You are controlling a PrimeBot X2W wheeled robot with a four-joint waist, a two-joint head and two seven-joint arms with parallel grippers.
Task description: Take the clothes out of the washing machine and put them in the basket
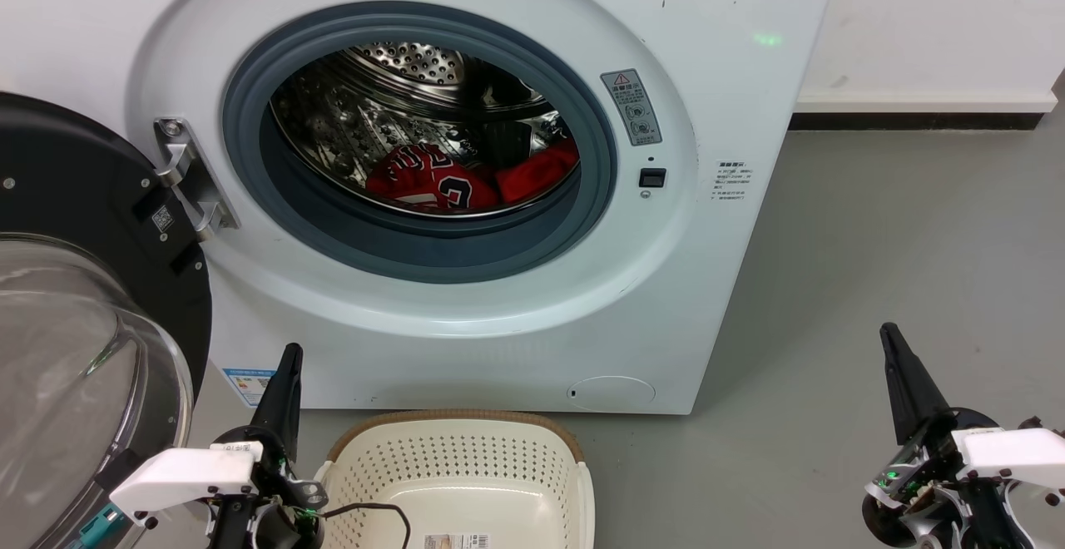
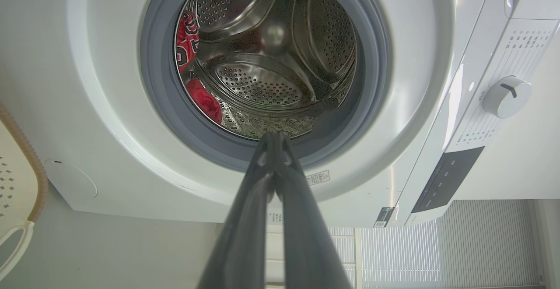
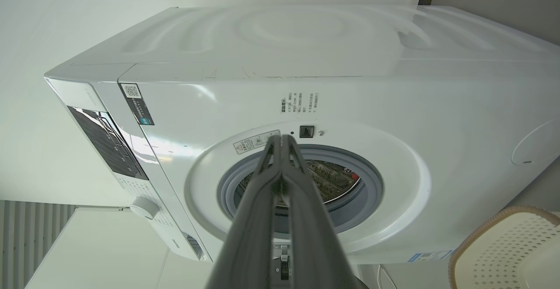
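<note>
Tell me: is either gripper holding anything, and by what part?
Nothing. Left gripper and right gripper are both shut and empty; the clothes lie in the washing machine.

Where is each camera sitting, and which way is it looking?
Head view: on the robot's head, facing forward and down at the washing machine, clothes and basket; left claw and right claw show below.
Left wrist view: on the left wrist, looking along its shut claw into the drum.
Right wrist view: on the right wrist, looking along its shut claw at the machine's front, seen sideways.
All three share the machine and the basket.
</note>
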